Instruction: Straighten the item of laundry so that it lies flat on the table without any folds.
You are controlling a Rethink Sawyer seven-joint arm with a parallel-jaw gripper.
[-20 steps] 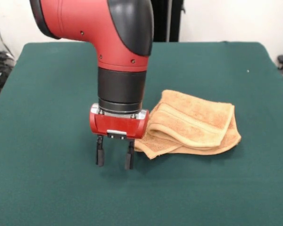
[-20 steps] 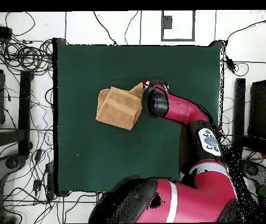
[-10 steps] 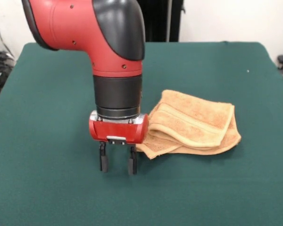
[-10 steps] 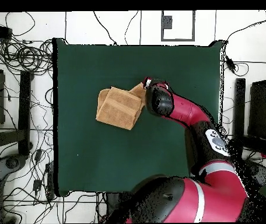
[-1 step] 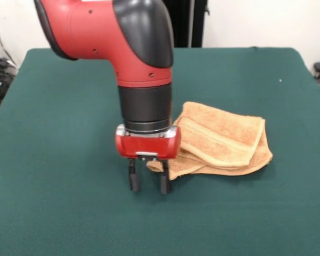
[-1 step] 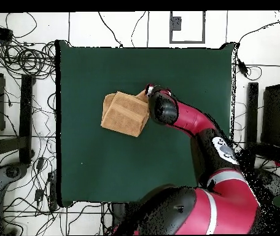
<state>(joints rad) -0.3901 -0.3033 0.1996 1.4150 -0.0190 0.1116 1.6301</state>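
Green felt table [image 5: 53,213], rumpled folded terry towel [image 5: 224,140], spread gripper [image 5: 148,184] alongside.

Count: one folded towel [image 5: 221,140], one table [image 5: 58,101], one robot arm [image 5: 128,42] carrying one end effector [image 5: 148,183] with two fingers.

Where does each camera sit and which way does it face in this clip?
Front view: across the table, facing the arm; shows the open gripper low at the folded towel's corner.
Overhead view: above, looking straight down on the table; shows part of the arm, which hides the gripper.
Both show the towel and the table.
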